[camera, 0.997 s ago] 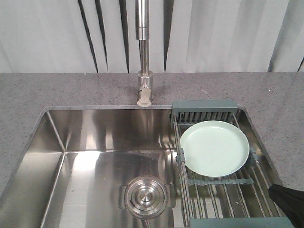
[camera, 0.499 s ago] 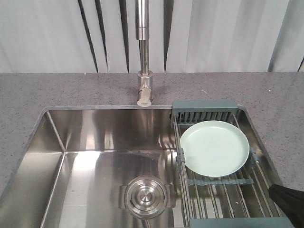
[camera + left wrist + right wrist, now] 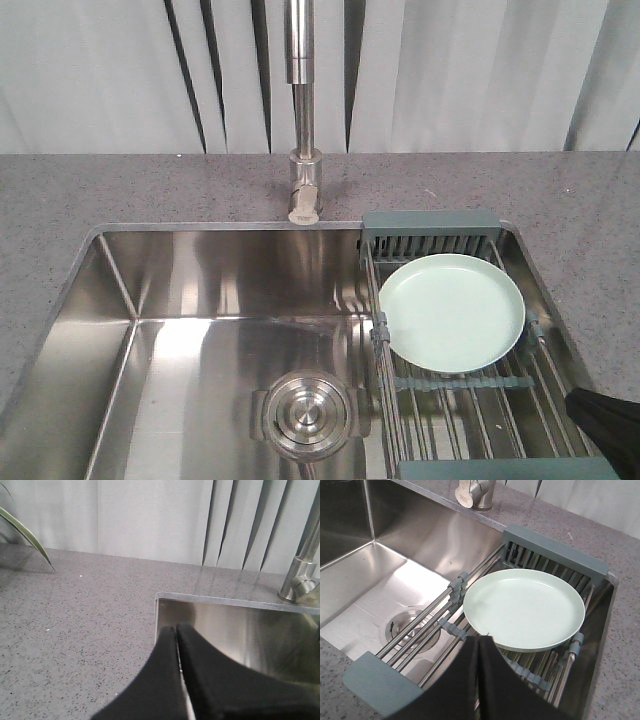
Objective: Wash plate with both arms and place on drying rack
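The pale mint-green plate (image 3: 452, 312) (image 3: 524, 608) lies flat, face up, on the drying rack (image 3: 470, 395) (image 3: 440, 635) that spans the right end of the sink. My right gripper (image 3: 479, 639) is shut and empty, its tips just short of the plate's near rim. In the front view only a black corner of the right arm (image 3: 610, 425) shows at the bottom right. My left gripper (image 3: 176, 627) is shut with nothing in it, hovering out of the front view, pointing toward the sink's far left corner.
The steel sink (image 3: 180, 300) has a round drain (image 3: 308, 412) at the bottom centre. A tall steel tap (image 3: 303, 130) stands behind it. Grey speckled counter (image 3: 75, 610) surrounds the basin. A plant leaf (image 3: 22, 532) pokes in at far left.
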